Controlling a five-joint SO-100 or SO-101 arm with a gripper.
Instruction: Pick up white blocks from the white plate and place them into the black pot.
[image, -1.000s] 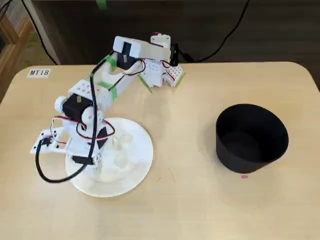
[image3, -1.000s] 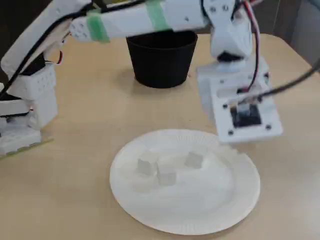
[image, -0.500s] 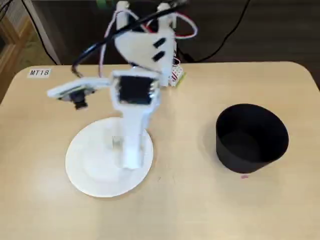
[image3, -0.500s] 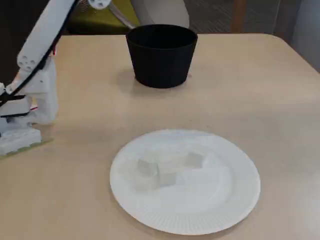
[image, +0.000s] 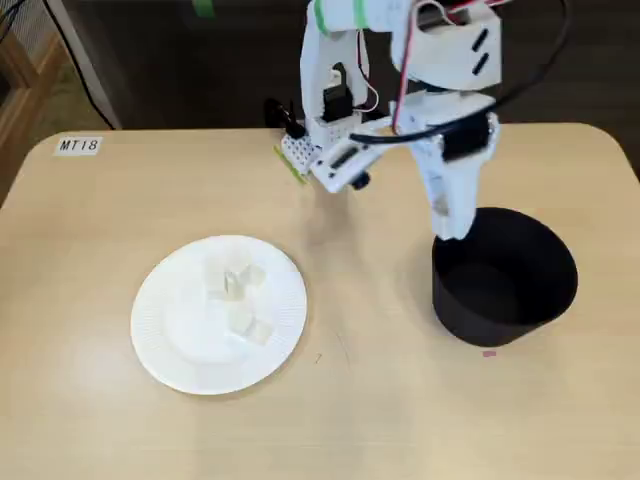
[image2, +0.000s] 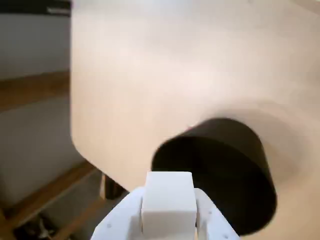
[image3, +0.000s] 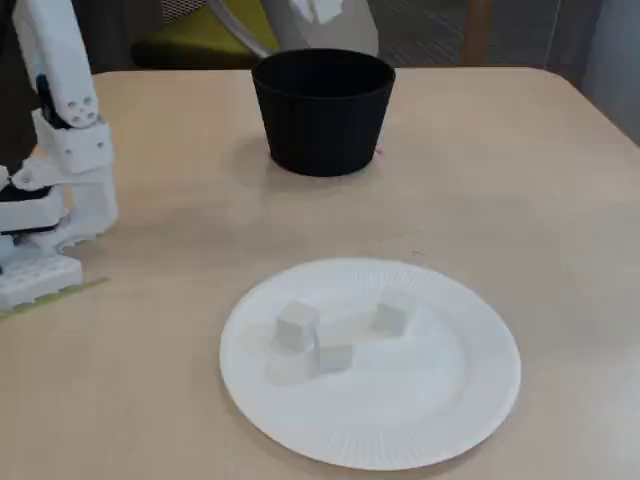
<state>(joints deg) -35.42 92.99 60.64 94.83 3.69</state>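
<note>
The black pot (image: 505, 290) stands on the right of the table in a fixed view, and it also shows in the wrist view (image2: 225, 165) and in the other fixed view (image3: 322, 110). My gripper (image: 452, 225) hangs over the pot's left rim. In the wrist view the gripper (image2: 168, 212) is shut on one white block (image2: 167, 192), held above the pot. In a fixed view only its tip (image3: 318, 10) shows at the top edge. The white plate (image: 160, 340) (image3: 400, 440) holds several white blocks (image: 240, 300) (image3: 298, 325) near its middle.
The arm's white base (image: 320, 150) (image3: 50, 200) stands at the table's far edge, between plate and pot. A label reading MT18 (image: 78, 145) sits at the table's far left corner. A small pink mark (image: 489, 352) lies by the pot. The table edge (image2: 75, 140) runs close behind the pot.
</note>
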